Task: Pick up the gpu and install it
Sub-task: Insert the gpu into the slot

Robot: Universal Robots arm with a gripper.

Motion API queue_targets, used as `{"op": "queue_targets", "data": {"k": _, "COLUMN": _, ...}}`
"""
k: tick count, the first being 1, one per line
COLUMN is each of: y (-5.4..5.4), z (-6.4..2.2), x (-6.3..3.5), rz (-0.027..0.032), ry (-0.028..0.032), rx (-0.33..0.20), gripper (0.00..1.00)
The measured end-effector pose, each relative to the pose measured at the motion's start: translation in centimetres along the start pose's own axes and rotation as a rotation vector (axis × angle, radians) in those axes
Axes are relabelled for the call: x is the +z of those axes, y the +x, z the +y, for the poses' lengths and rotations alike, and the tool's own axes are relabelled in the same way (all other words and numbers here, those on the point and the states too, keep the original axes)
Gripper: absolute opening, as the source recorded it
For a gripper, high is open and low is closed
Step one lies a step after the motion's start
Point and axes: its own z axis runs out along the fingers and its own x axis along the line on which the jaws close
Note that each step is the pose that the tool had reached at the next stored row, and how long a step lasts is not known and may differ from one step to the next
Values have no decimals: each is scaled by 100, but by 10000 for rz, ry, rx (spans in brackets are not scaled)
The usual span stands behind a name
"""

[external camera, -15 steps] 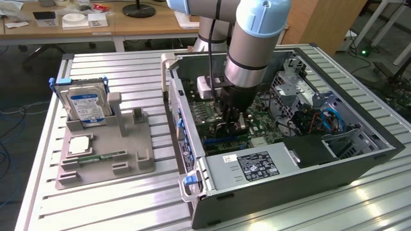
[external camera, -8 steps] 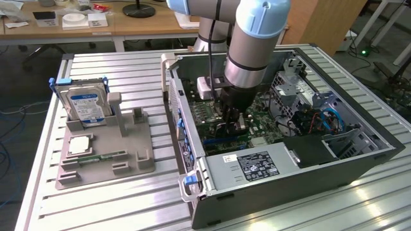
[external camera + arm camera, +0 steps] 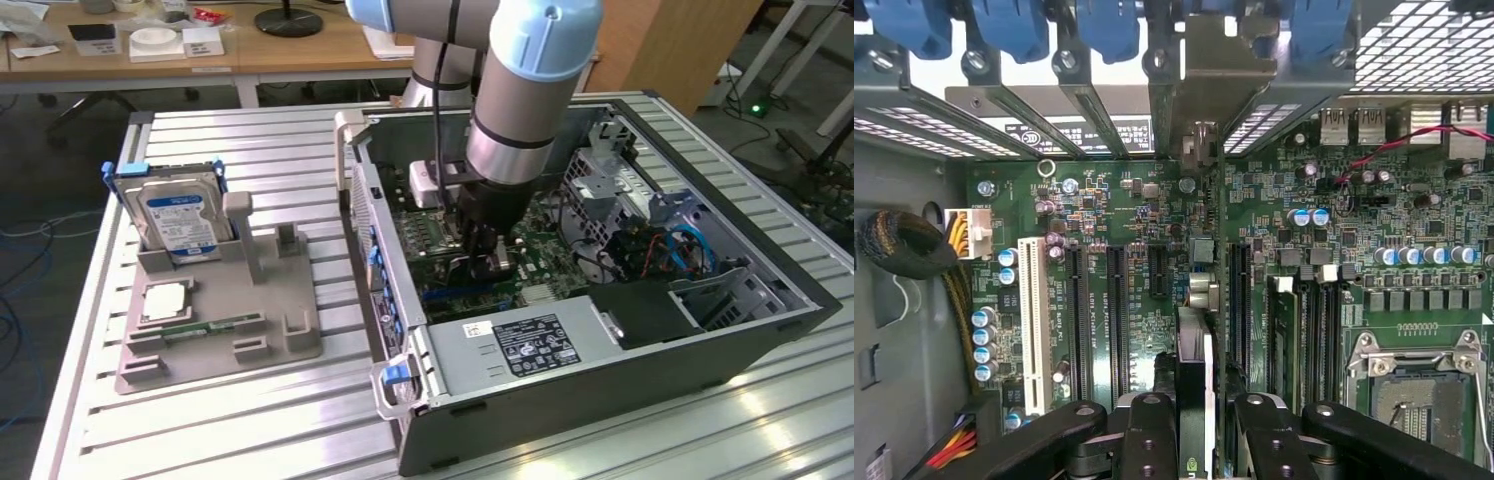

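Observation:
My gripper (image 3: pixel 481 262) reaches down into the open computer case (image 3: pixel 747 330), just above the green motherboard (image 3: pixel 547 255). In the wrist view the gripper (image 3: pixel 1199 425) is shut on the gpu (image 3: pixel 1194 365), a thin dark card seen edge-on between the two black fingers (image 3: pixel 1149 430). The card runs across the motherboard (image 3: pixel 1154 210), between the black expansion slots (image 3: pixel 1116 320) and the memory slots (image 3: pixel 1299 340). Its metal bracket (image 3: pixel 1209 70) stands at the row of rear slot openings. I cannot tell whether the card's edge sits in a slot.
A grey holder (image 3: pixel 220 335) on the exterior view's left carries a silver hard drive (image 3: pixel 180 220), a square chip (image 3: pixel 163 300) and a green memory stick (image 3: pixel 214 326). Inside the case are the power supply (image 3: pixel 527 348), drive cages with blue cables (image 3: pixel 687 245), a white slot (image 3: pixel 1034 325) and the processor socket (image 3: pixel 1414 390).

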Motion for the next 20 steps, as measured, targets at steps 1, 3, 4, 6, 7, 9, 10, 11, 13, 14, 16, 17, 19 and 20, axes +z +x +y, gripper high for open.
{"op": "queue_targets", "data": {"k": 1, "y": 0, "z": 0, "x": 2, "rz": 0, "ry": 0, "rx": 0, "gripper": 27}}
{"op": "queue_targets", "data": {"k": 3, "y": 0, "z": 0, "x": 5, "rz": 0, "ry": 0, "rx": 0, "gripper": 27}}
{"op": "queue_targets", "data": {"k": 4, "y": 0, "z": 0, "x": 7, "rz": 0, "ry": 0, "rx": 0, "gripper": 27}}
{"op": "queue_targets", "data": {"k": 6, "y": 0, "z": 0, "x": 12, "rz": -1, "ry": 0, "rx": 0, "gripper": 27}}
{"op": "queue_targets", "data": {"k": 7, "y": 0, "z": 0, "x": 14, "rz": 0, "ry": 0, "rx": -1, "gripper": 27}}
{"op": "queue_targets", "data": {"k": 9, "y": 1, "z": 0, "x": 16, "rz": 0, "ry": 0, "rx": -1, "gripper": 27}}
{"op": "queue_targets", "data": {"k": 10, "y": 1, "z": 0, "x": 16, "rz": 1, "ry": 0, "rx": 0, "gripper": 27}}
{"op": "queue_targets", "data": {"k": 11, "y": 1, "z": 0, "x": 16, "rz": 1, "ry": 0, "rx": 0, "gripper": 27}}
{"op": "queue_targets", "data": {"k": 13, "y": 0, "z": 0, "x": 17, "rz": 0, "ry": 0, "rx": 0, "gripper": 27}}
{"op": "queue_targets", "data": {"k": 14, "y": 1, "z": 0, "x": 17, "rz": 0, "ry": 0, "rx": 0, "gripper": 27}}
{"op": "queue_targets", "data": {"k": 16, "y": 1, "z": 1, "x": 17, "rz": -1, "ry": 1, "rx": 0, "gripper": 27}}
{"op": "queue_targets", "data": {"k": 17, "y": 1, "z": 4, "x": 19, "rz": -1, "ry": 1, "rx": 1, "gripper": 27}}
{"op": "queue_targets", "data": {"k": 19, "y": 1, "z": 11, "x": 24, "rz": -1, "ry": 2, "rx": -1, "gripper": 27}}
{"op": "queue_targets", "data": {"k": 20, "y": 1, "z": 12, "x": 25, "rz": 0, "ry": 1, "rx": -2, "gripper": 27}}
